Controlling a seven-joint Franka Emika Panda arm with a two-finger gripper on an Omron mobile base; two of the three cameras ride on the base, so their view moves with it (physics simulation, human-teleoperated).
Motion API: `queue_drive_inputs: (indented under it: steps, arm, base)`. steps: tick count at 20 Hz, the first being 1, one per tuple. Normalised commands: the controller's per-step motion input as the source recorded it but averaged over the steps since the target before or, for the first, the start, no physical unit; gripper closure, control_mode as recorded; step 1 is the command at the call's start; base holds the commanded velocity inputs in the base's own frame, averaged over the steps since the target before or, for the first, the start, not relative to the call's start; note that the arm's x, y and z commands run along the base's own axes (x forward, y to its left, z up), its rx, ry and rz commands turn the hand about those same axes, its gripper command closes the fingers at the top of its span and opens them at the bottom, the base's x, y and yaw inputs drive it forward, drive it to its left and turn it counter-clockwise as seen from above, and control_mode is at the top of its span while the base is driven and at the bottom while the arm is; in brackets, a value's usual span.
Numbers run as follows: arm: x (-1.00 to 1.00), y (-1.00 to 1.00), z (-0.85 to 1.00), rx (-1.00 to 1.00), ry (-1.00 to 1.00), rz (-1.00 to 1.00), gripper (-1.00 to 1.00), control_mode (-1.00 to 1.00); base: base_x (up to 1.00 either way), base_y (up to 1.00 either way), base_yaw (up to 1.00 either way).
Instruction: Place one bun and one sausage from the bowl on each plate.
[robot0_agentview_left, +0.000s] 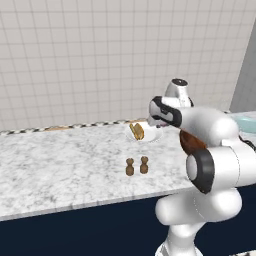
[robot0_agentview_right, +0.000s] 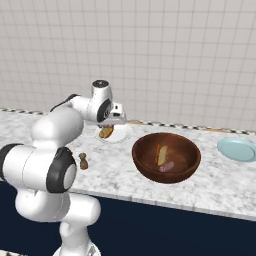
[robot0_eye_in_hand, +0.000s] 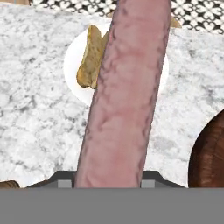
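Worktop (robot0_agentview_right: 210, 187) is grey marble, tiled wall behind. Two small brown shakers (robot0_agentview_left: 137, 166) stand side by side near the front, well apart from the white plate (robot0_agentview_right: 122, 134). Wooden bowl (robot0_agentview_right: 166, 157) sits right of that plate – a bun (robot0_agentview_right: 161, 154) and a sausage (robot0_agentview_right: 167, 167) inside. Teal plate (robot0_agentview_right: 237, 149) at far right, apart from the bowl. Claw (robot0_agentview_right: 116, 120) hangs over the white plate, clamped on a pink sausage (robot0_eye_in_hand: 127, 92) – another bun (robot0_eye_in_hand: 90, 63) lies on the plate below. Arm bent, reaching forward
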Motion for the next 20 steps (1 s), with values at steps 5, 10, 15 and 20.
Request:
queue_drive_inputs:
  steps: [5,10,15,20]
  arm:
    - [0.78,-0.11,-0.55,0.0,0.0,0.0,1.0,-1.0]
    - [0.46,0.0,-0.47,-0.01,0.0,0.0,1.0,-1.0]
    - [0.37,0.0,-0.41,0.0,-0.01,0.0,1.0,-1.0]
    - [0.24,0.0,-0.38,0.0,-0.04,0.0,1.0,-1.0]
  base:
    - [0.0,0.0,0.0]
    - [0.0,0.0,0.0]
    - [0.0,0.0,0.0]
    - [0.0,0.0,0.0]
